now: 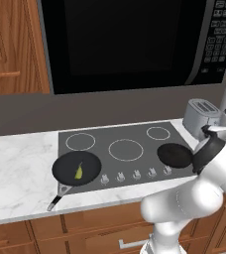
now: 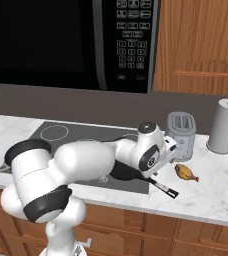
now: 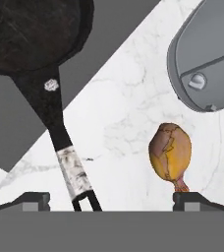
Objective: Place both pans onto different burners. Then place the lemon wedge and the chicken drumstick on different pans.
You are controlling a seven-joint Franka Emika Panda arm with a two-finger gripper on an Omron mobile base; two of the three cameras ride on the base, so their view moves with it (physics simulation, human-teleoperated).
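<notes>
— Counter (image 1: 21, 173) first: what sits on that marble?
— The dark cooktop (image 1: 135, 133), with its ring burners (image 1: 126, 150). One pan (image 1: 77, 167) rests on the front-left burner, its handle over the counter's front edge; the lemon wedge (image 1: 79, 171) lies inside. The second pan (image 1: 174, 155) sits on the front-right burner.
— And the chicken drumstick (image 3: 170, 155)?
— It lies on the marble, right of the cooktop, near the toaster (image 2: 181, 134).
— The hand (image 3: 111, 199)?
— Fingers spread wide, holding nothing, above the drumstick and pan handle.
</notes>
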